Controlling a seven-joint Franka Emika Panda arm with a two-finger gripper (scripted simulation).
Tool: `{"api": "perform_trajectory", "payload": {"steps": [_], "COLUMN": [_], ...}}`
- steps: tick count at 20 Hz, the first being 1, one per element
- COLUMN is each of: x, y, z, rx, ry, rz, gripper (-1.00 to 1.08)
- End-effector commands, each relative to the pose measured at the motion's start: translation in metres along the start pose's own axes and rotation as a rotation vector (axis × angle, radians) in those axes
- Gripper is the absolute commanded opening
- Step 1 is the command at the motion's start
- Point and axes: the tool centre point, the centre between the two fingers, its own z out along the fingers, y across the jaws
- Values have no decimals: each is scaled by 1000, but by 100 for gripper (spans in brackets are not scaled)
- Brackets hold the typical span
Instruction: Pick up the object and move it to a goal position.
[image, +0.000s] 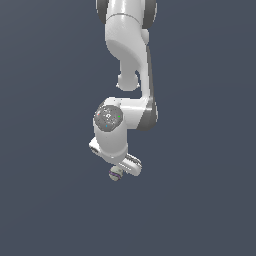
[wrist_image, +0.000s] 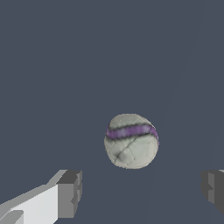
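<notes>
The object (wrist_image: 131, 141) is a small cream-white ball with a purple stripe across it, resting on the dark grey floor. In the wrist view it lies ahead of my gripper (wrist_image: 142, 190), roughly in line with the gap between the two grey fingertips (wrist_image: 70, 192), which stand wide apart and touch nothing. In the exterior view the ball (image: 116, 174) peeks out just below the white hand (image: 125, 162), which hangs over it and hides the fingers.
The white arm (image: 131, 55) comes down from the top of the exterior view. Plain dark grey floor (image: 200, 200) surrounds the ball on all sides; nothing else shows.
</notes>
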Motion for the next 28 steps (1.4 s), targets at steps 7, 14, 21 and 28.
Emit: {"api": "perform_trajectory", "payload": {"steps": [7, 14, 21, 28], "x": [13, 12, 12, 14], "y": [2, 3, 3, 3], "z": [10, 20, 57, 60], "rx": [0, 0, 0, 0], "ry": [2, 2, 2, 2], "rz": [75, 73, 76, 77], "gripper": [100, 100, 100, -100]}}
